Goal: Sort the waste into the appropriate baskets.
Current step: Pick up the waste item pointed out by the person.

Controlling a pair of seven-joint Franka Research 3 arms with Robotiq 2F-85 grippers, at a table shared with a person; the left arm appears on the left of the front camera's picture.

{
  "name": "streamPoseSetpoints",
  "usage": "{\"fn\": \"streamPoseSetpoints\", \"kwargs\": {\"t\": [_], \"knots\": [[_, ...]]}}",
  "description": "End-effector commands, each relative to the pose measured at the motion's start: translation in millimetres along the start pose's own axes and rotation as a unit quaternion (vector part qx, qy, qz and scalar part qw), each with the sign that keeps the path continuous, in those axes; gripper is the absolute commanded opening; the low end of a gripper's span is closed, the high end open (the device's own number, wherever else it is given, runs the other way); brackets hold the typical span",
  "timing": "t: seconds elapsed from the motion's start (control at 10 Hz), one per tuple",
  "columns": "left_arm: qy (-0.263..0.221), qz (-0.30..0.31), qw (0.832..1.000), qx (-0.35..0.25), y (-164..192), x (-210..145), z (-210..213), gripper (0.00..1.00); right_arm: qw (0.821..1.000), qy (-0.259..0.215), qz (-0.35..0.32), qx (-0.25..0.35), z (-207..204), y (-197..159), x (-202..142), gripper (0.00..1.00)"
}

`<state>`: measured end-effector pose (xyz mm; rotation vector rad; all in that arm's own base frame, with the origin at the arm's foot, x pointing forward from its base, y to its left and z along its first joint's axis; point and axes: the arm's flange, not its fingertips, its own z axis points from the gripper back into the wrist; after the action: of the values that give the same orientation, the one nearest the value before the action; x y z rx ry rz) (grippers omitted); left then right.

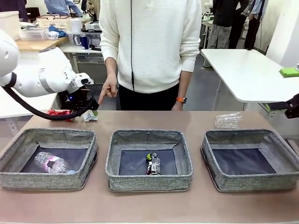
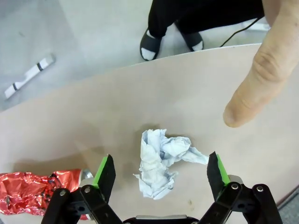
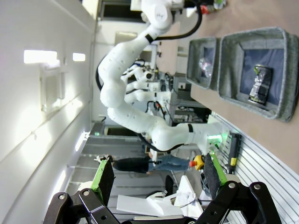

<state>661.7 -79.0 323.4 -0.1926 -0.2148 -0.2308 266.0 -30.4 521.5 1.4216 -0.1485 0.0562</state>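
Left gripper [image 2: 159, 161] spread, straddling crumpled white paper wad [image 2: 161, 169] on tan table [image 2: 93, 116]. Crushed red can [image 2: 32, 191] at wad's 8 o'clock, person's fingertip [image 2: 243, 112] at 2. Right gripper [image 3: 158, 161] spread, idle. Risk: soft wad squirts free, or a jaw clips the can.

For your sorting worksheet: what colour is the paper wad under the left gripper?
White paper wad; left wrist view.

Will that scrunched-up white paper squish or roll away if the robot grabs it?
The crumpled white paper wad will probably squash, since its folds look loose and soft. Thin and airy, it is likely very light. Its ragged, lumpy shape suggests it won't roll.
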Motion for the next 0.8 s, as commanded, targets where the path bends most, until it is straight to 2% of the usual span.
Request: {"fn": "streamPoseSetpoints", "kwargs": {"t": [0.0,0.3,0.4,0.5,0.6,0.7], "knots": [[0.019,-0.001,1.0,0.006,0.6,3.3,-1.5,1.0,1.0,0.003,-0.002,-0.002,0.9,3.8,0.9,1.0],[0.021,-0.003,1.0,0.013,1.0,3.6,-2.4,1.0,1.0,0.003,-0.002,-0.002,0.9,3.8,0.9,1.0],[0.023,-0.01,1.0,0.016,0.6,2.2,-2.1,0.81,1.0,0.003,-0.002,-0.002,0.9,3.8,0.9,1.0],[0.023,-0.012,1.0,0.017,-0.7,1.2,-1.7,0.44,1.0,0.003,-0.002,-0.002,0.9,3.8,0.9,1.0],[0.025,-0.013,0.999,0.015,-1.8,0.7,-1.3,0.42,1.0,0.003,-0.002,-0.002,0.9,3.8,0.9,1.0],[0.027,-0.016,0.999,0.01,-2.7,0.3,-0.7,0.0,1.0,0.003,-0.002,-0.002,0.9,3.8,0.9,1.0]]}}
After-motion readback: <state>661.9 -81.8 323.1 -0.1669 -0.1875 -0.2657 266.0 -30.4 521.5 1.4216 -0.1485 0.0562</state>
